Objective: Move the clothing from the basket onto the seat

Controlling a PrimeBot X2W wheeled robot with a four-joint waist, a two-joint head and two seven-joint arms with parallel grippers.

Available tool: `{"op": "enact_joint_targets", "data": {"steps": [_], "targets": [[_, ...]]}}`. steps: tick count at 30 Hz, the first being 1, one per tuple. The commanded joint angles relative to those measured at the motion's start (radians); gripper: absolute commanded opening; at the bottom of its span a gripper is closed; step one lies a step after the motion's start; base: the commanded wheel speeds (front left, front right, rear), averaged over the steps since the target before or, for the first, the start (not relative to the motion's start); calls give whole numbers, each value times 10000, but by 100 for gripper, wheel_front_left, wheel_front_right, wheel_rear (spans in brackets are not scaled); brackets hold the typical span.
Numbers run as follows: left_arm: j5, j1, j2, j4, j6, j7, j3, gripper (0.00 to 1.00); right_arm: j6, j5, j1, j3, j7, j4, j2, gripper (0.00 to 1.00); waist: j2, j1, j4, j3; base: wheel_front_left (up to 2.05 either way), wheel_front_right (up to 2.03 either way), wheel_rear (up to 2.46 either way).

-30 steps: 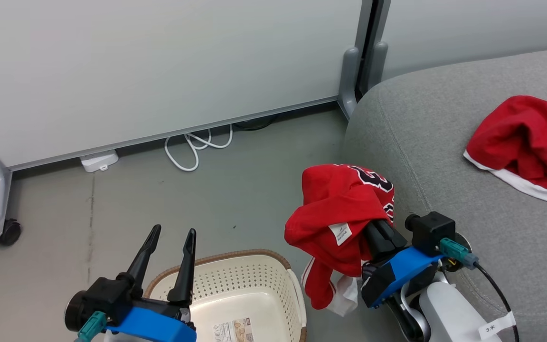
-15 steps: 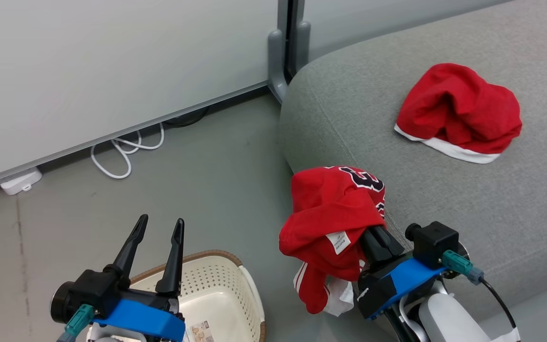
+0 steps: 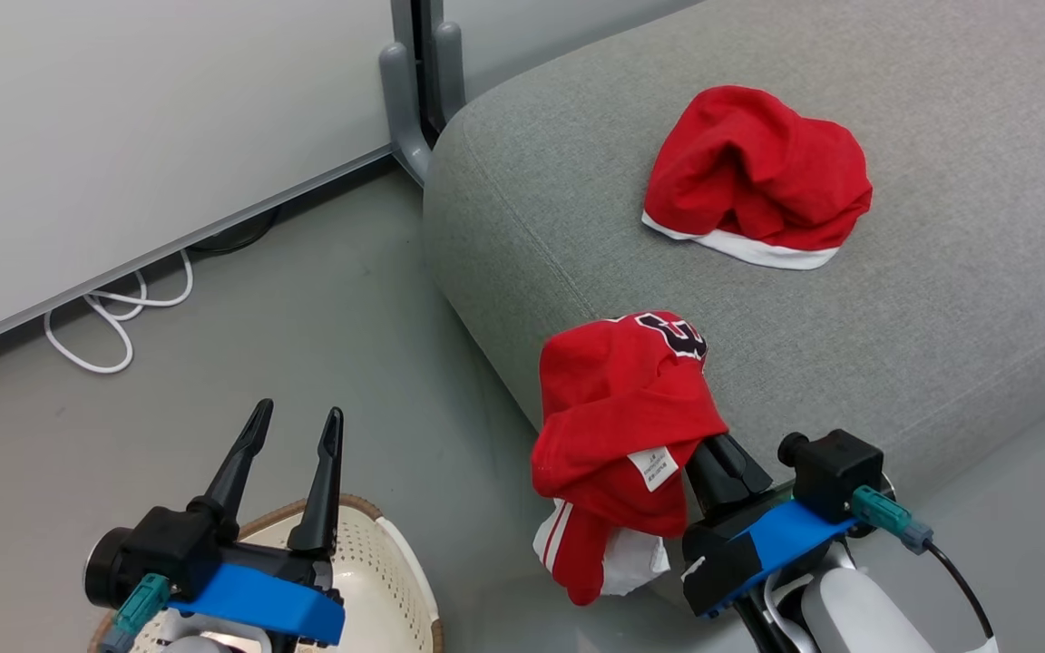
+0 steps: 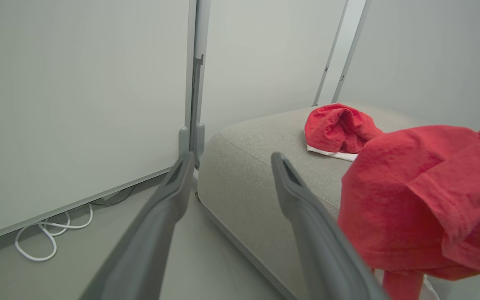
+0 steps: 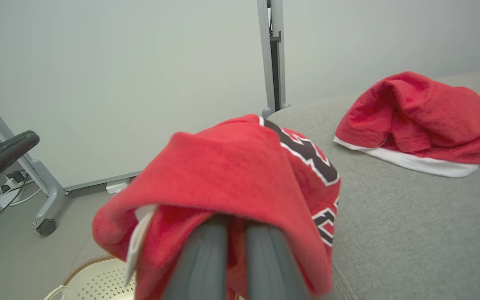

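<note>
My right gripper is shut on a red jersey with a white tag and dark numerals. The cloth covers the fingertips. The jersey hangs bunched at the front edge of the light-grey seat, with its striped end dangling toward the floor. In the right wrist view the jersey drapes over my right gripper. Another red garment with white trim lies on the seat. My left gripper stands open and empty above the cream basket. The left wrist view shows my left gripper open before the seat.
White partition panels stand behind, with a grey post right at the seat's far corner. A white cable loops on the grey floor by the panel. A partition leg on a caster stands further left.
The head camera has swung right: the seat now takes up more of the picture and the basket has slipped to the lower left corner. Both grippers keep their state, the right still holding the jersey.
</note>
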Motion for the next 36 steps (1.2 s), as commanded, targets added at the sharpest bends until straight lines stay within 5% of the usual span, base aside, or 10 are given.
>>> {"op": "enact_joint_targets", "data": {"steps": [1, 13, 22, 29, 36], "targets": [[64, -77, 86, -35, -20, -26, -22, 100, 5, 28, 156, -44, -80, -86, -12, 0, -1, 0, -106, 31, 0, 0, 0], [32, -136, 166, 9, -20, -27, -125, 100, 5, 113, 93, -347, -131, -126, -11, 0, -1, 0, -165, 130, 0, 0, 0], [98, -329, 437, -138, -20, -27, -245, 100, 5, 739, -1498, -919, 183, -228, -9, 0, -1, 0, -74, 775, 0, 0, 0], [166, -905, 864, -458, -20, -26, -555, 100, 5, -161, -3735, -2343, 670, -155, -29, 0, -1, 0, 193, 1938, 0, 0, 0], [142, -1581, 1337, -872, -20, -26, -710, 100, 5, 370, -5580, -3858, 1163, 17, -274, 0, -1, 0, 451, 3316, 0, 0, 0]]}}
